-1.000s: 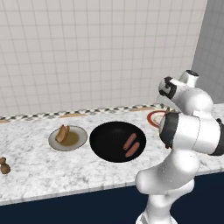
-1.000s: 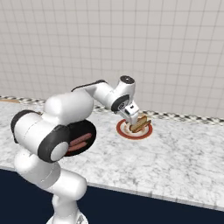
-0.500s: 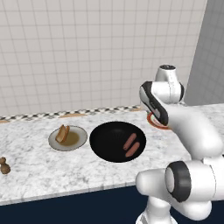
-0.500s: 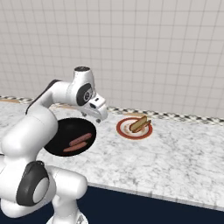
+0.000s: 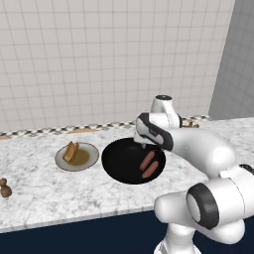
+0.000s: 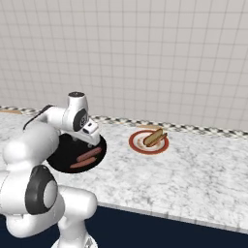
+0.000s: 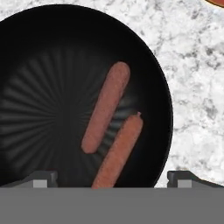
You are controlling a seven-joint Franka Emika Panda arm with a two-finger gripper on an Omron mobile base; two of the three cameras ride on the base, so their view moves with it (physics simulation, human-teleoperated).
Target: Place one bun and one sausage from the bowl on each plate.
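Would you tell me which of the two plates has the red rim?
The white plate to the right of the black bowl has it; it carries a bun. The other plate, left of the bowl, is beige-grey.

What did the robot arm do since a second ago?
The arm swung away from the red-rimmed plate, where a bun now lies, back over the black bowl. The gripper hangs open and empty above the two sausages. The beige plate with its bun stayed put.
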